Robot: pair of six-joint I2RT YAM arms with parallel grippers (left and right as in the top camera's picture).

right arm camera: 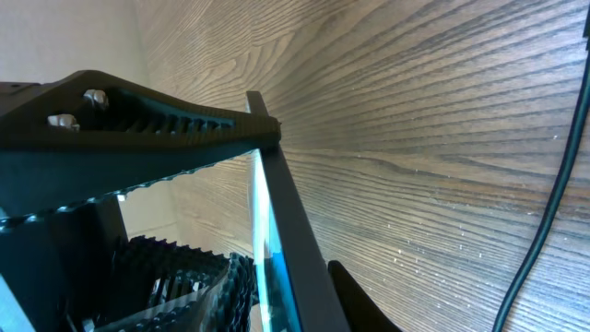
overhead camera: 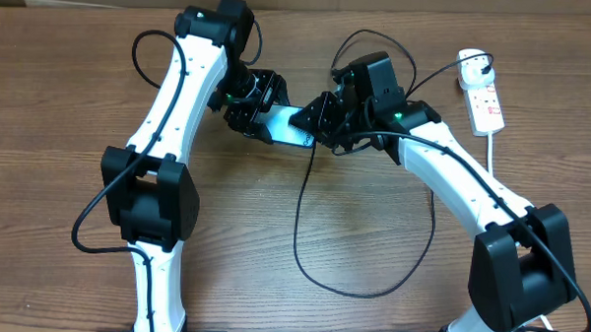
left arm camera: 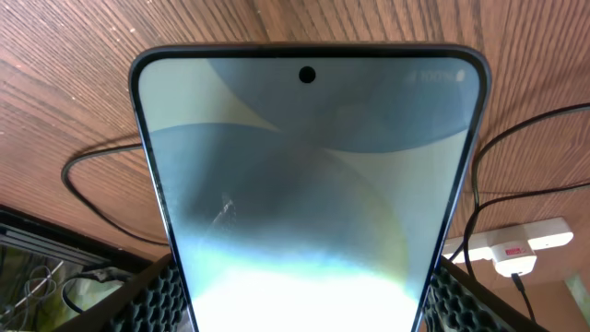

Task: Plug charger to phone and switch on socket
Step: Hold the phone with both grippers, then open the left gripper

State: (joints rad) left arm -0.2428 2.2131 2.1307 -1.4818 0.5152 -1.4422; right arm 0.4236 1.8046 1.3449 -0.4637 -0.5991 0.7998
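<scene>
The phone (overhead camera: 289, 123) is held above the table between both grippers, its light blue screen filling the left wrist view (left arm camera: 304, 184). My left gripper (overhead camera: 261, 111) is shut on its side edges, with the foam pads (left arm camera: 161, 300) pressed against them. My right gripper (overhead camera: 319, 122) straddles the other end. In the right wrist view the phone (right arm camera: 286, 221) shows edge-on, one finger against the screen and one against the back. The charger cable (overhead camera: 309, 216) loops over the table and rises under the right gripper; its tip is hidden. The socket (overhead camera: 485, 99) lies at the far right.
A white plug (overhead camera: 474, 62) sits in the socket's far end, and the thick white cord (overhead camera: 491, 143) runs toward the right arm. The socket (left arm camera: 516, 251) and cable (left arm camera: 92, 184) lie beyond the phone in the left wrist view. The left gripper's ridged finger (right arm camera: 138, 129) crosses the right wrist view.
</scene>
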